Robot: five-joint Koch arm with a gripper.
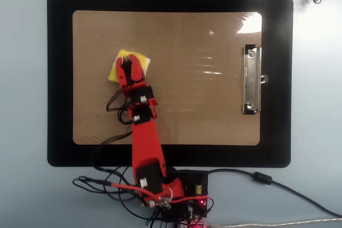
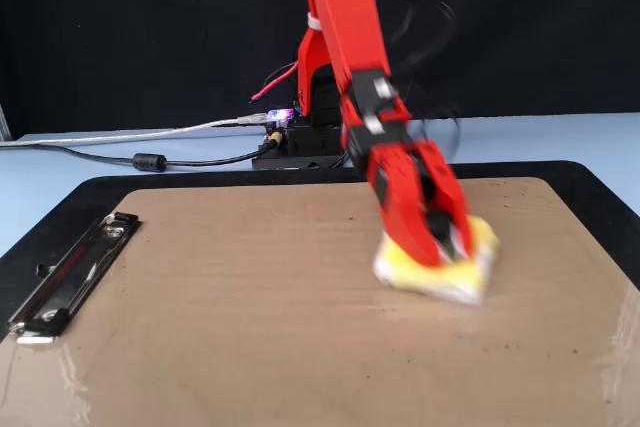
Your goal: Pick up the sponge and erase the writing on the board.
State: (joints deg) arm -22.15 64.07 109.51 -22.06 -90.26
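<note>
I see my red gripper (image 2: 440, 242) pressing the blurred yellow sponge (image 2: 440, 269) onto the tan board (image 2: 250, 317); its clip (image 2: 70, 272) sits at left.

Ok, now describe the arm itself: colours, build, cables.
The arm is bright red plastic in boxy segments, with black motor blocks and white labels at the joints. Thin black cables loop beside it. The red gripper has tapered fingers with dark inner faces.
</note>
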